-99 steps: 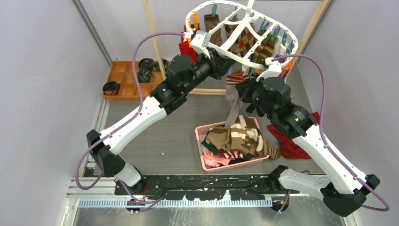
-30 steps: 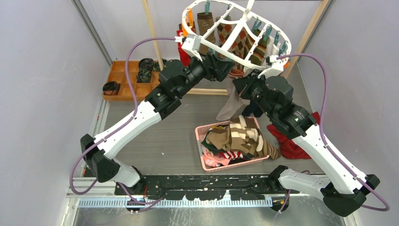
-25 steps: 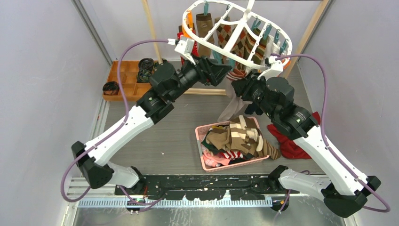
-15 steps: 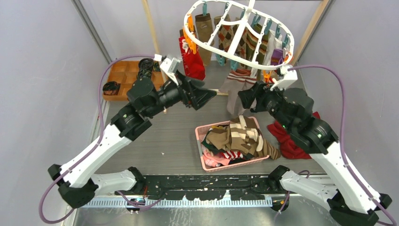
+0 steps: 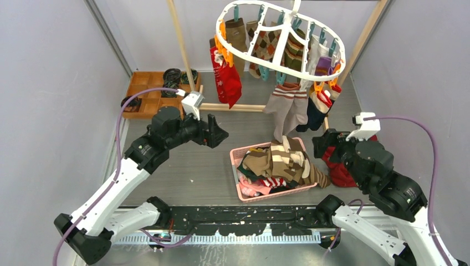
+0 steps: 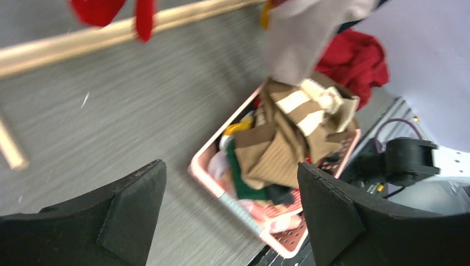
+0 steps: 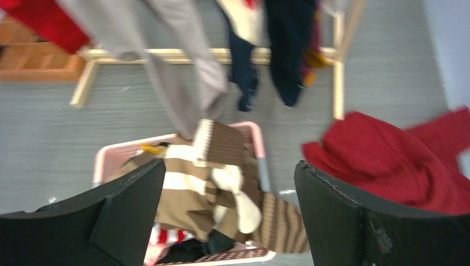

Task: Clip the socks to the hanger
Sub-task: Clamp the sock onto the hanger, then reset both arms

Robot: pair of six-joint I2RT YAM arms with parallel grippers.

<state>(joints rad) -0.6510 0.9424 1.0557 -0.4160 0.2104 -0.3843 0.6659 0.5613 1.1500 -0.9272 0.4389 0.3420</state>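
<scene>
The white oval hanger hangs at the top, with several socks clipped round it: a red patterned one, argyle ones, a grey one and a navy one. More socks lie heaped in the pink basket. My left gripper is open and empty, high up and left of the basket; its wrist view looks past the gripper onto the heap. My right gripper is open and empty at the basket's right; well below it lie brown striped socks.
A crumpled red cloth lies right of the basket, under my right wrist. An orange tray with black rolls sits at the back left. The wooden rack's base rail and posts stand behind the basket.
Both arms have dropped back from the hanger toward the basket. My right gripper has opened and let go of the grey sock, which stays hanging from the hanger. The hanger has hardly moved.
</scene>
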